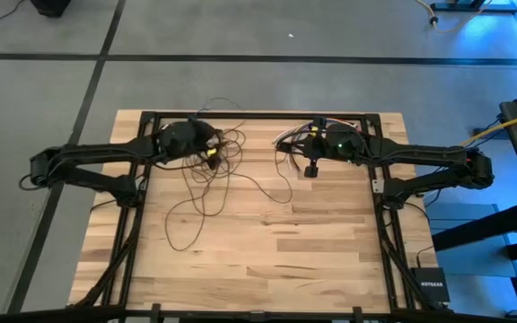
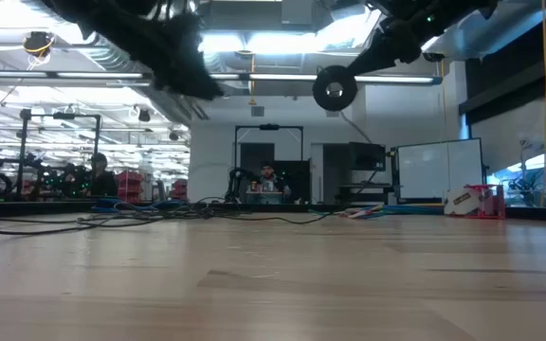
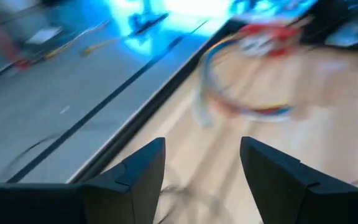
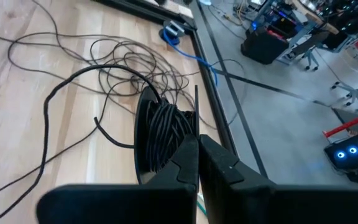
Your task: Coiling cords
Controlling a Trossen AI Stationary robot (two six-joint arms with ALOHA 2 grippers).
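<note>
The cords (image 1: 212,190) lie as thin dark loops on the wooden table between the two arms, and they also show in the right wrist view (image 4: 104,68). One end is wound on a small round black puck (image 2: 335,89), which hangs in the air under my right gripper (image 4: 197,146), shut at the far middle of the table (image 1: 312,148). My left gripper (image 3: 202,146) is open with nothing between its fingers. It is raised over the far left part of the loops (image 1: 215,145). My right gripper is shut at the edge of the puck (image 4: 178,138), right beside the cord wound round it. The fingers pinch the rim, not the wound cord. The puck stands on edge, clear of the table. The cord runs slack from it to the loops.
A short bundle of multicoloured wires (image 1: 287,136) lies at the far edge beside the right gripper. Black frame rails (image 1: 258,115) run along the table's edges. A yellow cable (image 1: 501,130) and a small black box (image 1: 429,285) are on the right. Bare wood (image 1: 276,260) fills the near half.
</note>
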